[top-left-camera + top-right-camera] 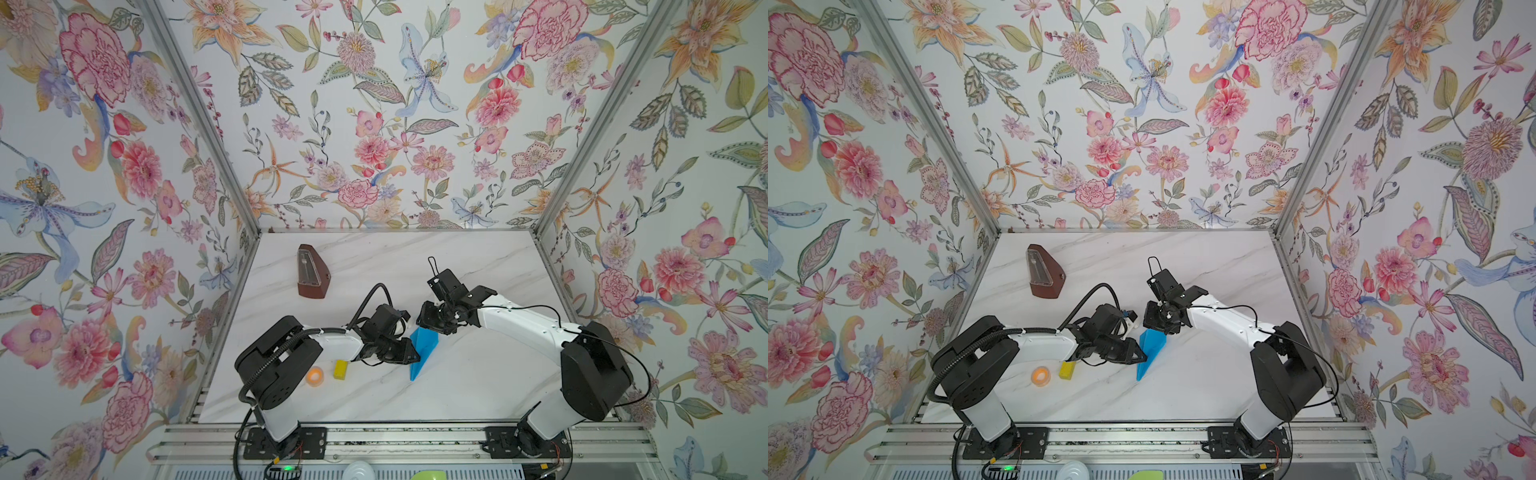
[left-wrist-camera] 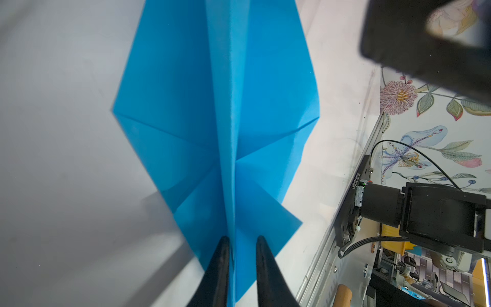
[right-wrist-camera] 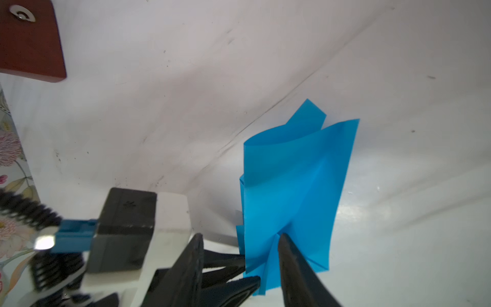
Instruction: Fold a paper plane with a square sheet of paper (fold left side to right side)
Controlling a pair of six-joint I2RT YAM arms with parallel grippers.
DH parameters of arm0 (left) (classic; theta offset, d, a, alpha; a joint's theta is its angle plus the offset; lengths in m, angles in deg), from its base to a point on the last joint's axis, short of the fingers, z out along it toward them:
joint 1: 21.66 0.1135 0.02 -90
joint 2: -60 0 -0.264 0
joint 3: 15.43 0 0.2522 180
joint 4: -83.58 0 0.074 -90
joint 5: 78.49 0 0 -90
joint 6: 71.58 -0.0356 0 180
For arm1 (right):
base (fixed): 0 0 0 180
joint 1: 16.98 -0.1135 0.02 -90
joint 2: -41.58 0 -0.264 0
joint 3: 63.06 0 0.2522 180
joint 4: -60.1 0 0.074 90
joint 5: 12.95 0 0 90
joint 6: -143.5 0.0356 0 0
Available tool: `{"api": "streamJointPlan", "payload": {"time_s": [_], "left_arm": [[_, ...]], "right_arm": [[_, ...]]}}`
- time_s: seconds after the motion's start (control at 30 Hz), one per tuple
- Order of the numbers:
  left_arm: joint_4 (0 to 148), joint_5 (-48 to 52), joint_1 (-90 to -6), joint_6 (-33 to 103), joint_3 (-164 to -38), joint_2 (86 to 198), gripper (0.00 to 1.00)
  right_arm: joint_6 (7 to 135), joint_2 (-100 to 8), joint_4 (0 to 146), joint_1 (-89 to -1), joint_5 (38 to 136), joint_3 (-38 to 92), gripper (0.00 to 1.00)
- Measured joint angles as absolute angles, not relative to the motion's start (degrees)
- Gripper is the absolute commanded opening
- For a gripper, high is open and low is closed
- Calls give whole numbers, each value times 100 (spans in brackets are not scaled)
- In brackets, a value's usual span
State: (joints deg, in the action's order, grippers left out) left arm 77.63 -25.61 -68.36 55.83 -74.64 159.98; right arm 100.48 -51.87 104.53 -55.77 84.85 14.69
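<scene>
The bright blue paper plane [image 1: 424,349] [image 1: 1151,351] sits mid-table with its point toward the front, and its creased wings spread to both sides of a raised middle fold [image 2: 228,119]. My left gripper [image 2: 241,238] [image 1: 415,355] straddles that middle fold. The fold lies against one finger [image 2: 221,255], and a narrow gap separates it from the other finger. My right gripper [image 3: 239,236] [image 1: 432,327] stands open at the plane's wide end [image 3: 292,172]. One of its fingers [image 3: 289,255] presses into a crease and the other is clear of the paper.
A brown metronome [image 1: 311,272] [image 1: 1044,272] stands at the back left. A yellow block [image 1: 340,369] [image 1: 1067,370] and an orange tape roll [image 1: 315,376] [image 1: 1041,376] lie by the left arm. Flowered walls close in three sides of the white marble table [image 1: 478,374].
</scene>
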Motion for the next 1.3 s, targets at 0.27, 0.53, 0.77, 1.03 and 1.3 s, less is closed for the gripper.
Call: {"api": "streamJointPlan", "payload": {"time_s": [0.27,0.53,0.77,1.03,1.3], "left_arm": [[7763,-2564,-6862,5585,-7499,15998,24],[7557,-2387,-6856,5541,-7523,15891,25],[6928,-1991,-6486,5229,-7560,15174,25],[6620,-1783,-5590,4964,-7418,14370,26],[6423,-1783,-5433,4835,-7246,14291,26]], "right_arm": [[9943,-5725,10510,-5583,8378,1493,45],[9755,-5740,10860,-5620,7967,1604,18],[9506,-5745,11122,-5644,7781,1733,0],[9097,-5994,11262,-5751,7742,2352,20],[9145,-6394,11356,-5751,7744,2354,37]]}}
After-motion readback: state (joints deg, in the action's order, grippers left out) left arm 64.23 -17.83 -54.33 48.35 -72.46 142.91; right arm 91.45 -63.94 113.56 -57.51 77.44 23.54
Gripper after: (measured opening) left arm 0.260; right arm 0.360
